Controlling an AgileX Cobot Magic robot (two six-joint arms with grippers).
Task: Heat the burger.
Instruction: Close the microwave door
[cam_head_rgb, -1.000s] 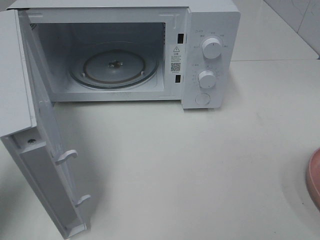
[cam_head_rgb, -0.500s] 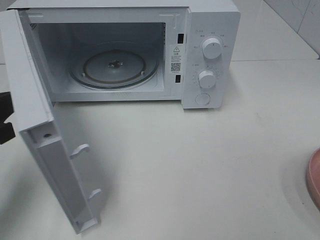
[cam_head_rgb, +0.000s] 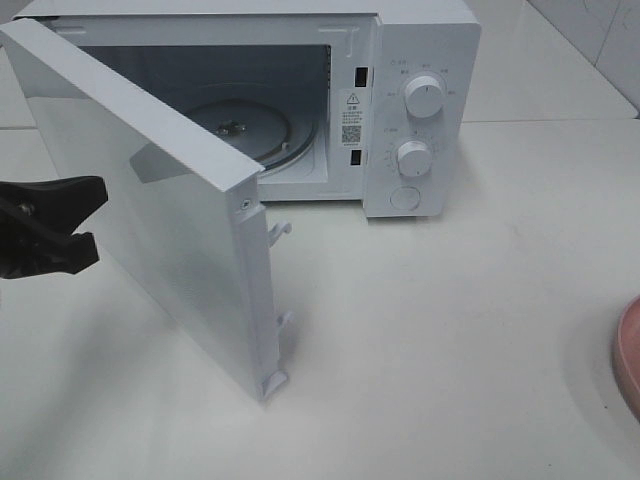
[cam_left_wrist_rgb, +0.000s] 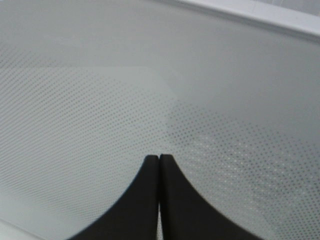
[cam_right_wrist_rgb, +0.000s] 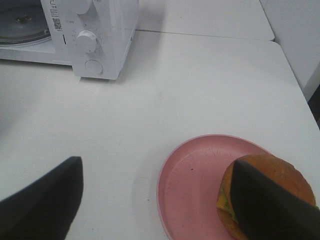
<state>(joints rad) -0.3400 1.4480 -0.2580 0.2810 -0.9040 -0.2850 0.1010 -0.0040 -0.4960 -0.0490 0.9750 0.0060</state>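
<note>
The burger (cam_right_wrist_rgb: 260, 192) sits on a pink plate (cam_right_wrist_rgb: 195, 190), partly behind one finger of the right gripper (cam_right_wrist_rgb: 165, 200), whose jaws stand wide apart above the white table (cam_right_wrist_rgb: 200, 90), holding nothing. The left gripper (cam_left_wrist_rgb: 159, 165), jaws pressed together, is right against the microwave (cam_head_rgb: 420, 110) door (cam_head_rgb: 150, 220), which stands half-open.

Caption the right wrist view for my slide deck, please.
Open right gripper hovers over the burger on its pink plate, microwave beyond.
</note>
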